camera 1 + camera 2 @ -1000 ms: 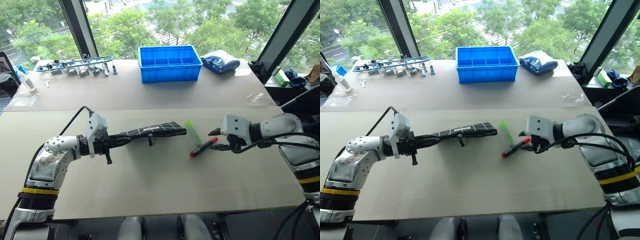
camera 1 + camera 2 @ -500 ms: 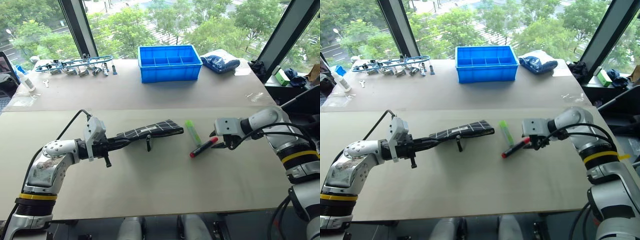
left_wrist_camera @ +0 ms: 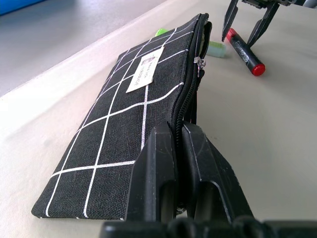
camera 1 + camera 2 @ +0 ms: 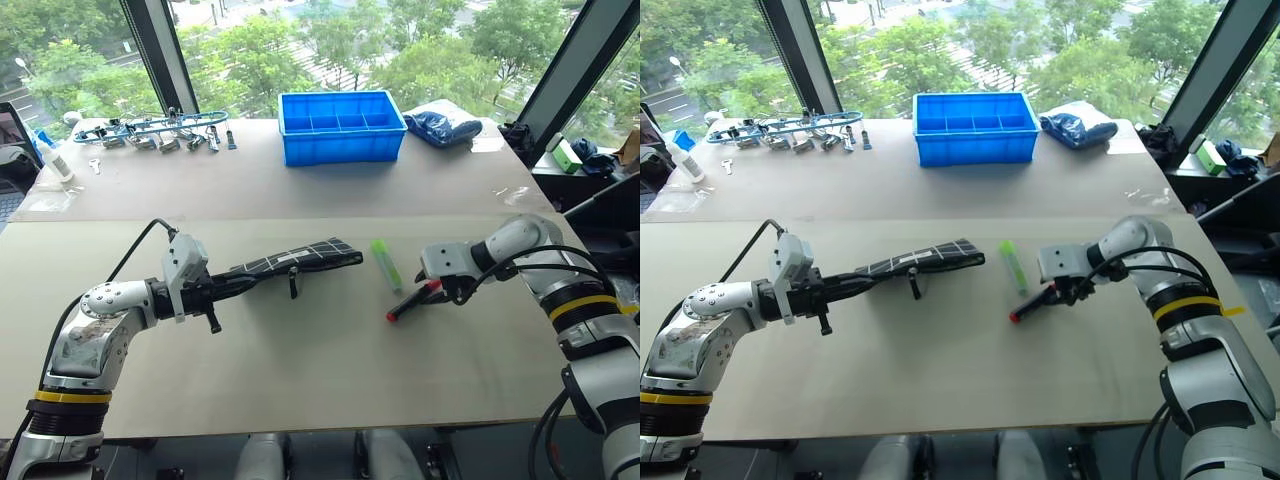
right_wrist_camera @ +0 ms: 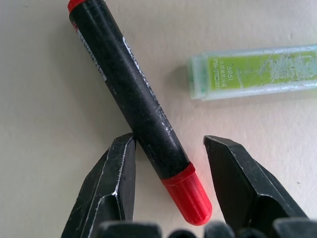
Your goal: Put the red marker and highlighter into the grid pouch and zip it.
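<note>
- Two sets of black fingers work over the pale worktop, one at each end of the task's things.
- The left fingers are pressed together on the near edge of the grid pouch, clamping it along the zipper side.
- From those fingers the pouch stretches away flat, white label facing up, its zipper pull strap hanging from the edge part-way along.
- The right fingers stand apart and point down, one on each side of the red marker; the marker lies on the worktop between them, just touching or nearly touching one finger, with a clear gap to the other.
- The marker's red cap end lies closest in between the right fingers, while its dark barrel runs out past the tips to a small red end.
- The highlighter lies flat just beyond the right fingers' tips, beside the marker but not touching it, and between the marker and the far end of the pouch.
- Well beyond both sets of fingers, a blue bin with compartments sits on the far worktop, with a crumpled blue bag beside it.
</note>
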